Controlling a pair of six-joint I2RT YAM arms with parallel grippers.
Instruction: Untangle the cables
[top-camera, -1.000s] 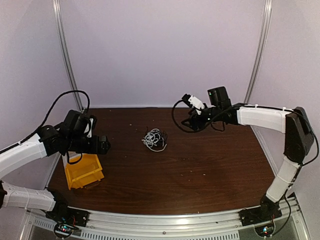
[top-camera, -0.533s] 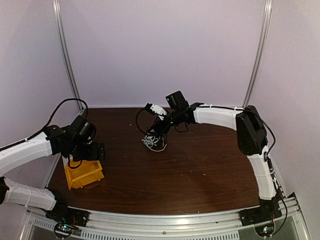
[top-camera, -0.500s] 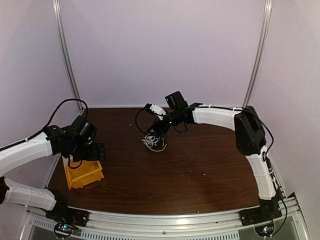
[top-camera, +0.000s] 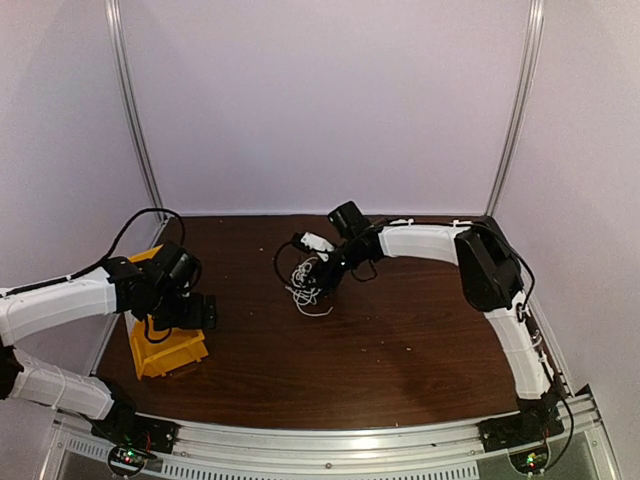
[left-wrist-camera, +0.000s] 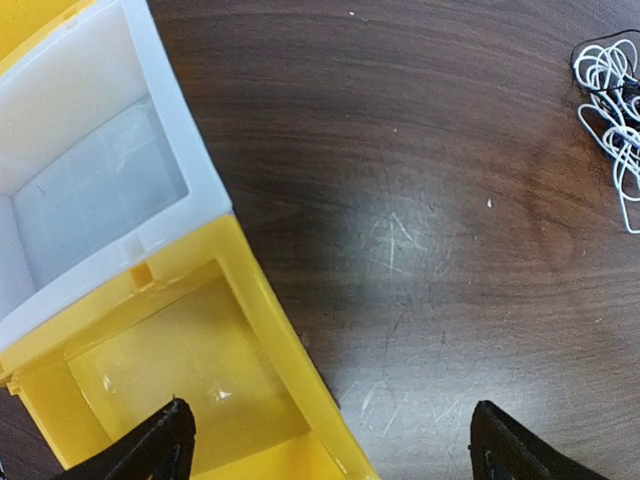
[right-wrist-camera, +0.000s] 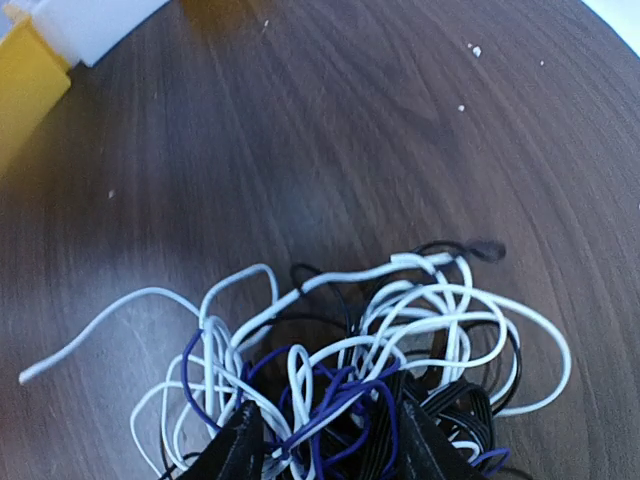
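The cables (top-camera: 303, 282) lie as one tangle of white, black and dark blue cords on the brown table (top-camera: 400, 340), left of its middle. My right gripper (top-camera: 320, 274) has come down on the tangle. In the right wrist view its fingers straddle the near part of the cables (right-wrist-camera: 400, 310), with blue and black loops between them. The right gripper (right-wrist-camera: 330, 448) is open around these cords, and one white end trails off to the left. My left gripper (left-wrist-camera: 335, 455) hangs open over the rim of a yellow bin (left-wrist-camera: 270, 300), with nothing in it. The cables (left-wrist-camera: 612, 95) show far off at that view's top right.
The yellow bin (top-camera: 165, 345) stands at the table's left edge under my left gripper (top-camera: 195, 310). A white bin (left-wrist-camera: 150, 200) sits against its far side. Both bins look empty. Both show at the right wrist view's top left: yellow bin (right-wrist-camera: 25, 90), white bin (right-wrist-camera: 90, 25).
My right arm has swung left from the back right and come down on the tangle, its jaws narrowing a little. My left gripper has shifted slightly over the yellow bin.
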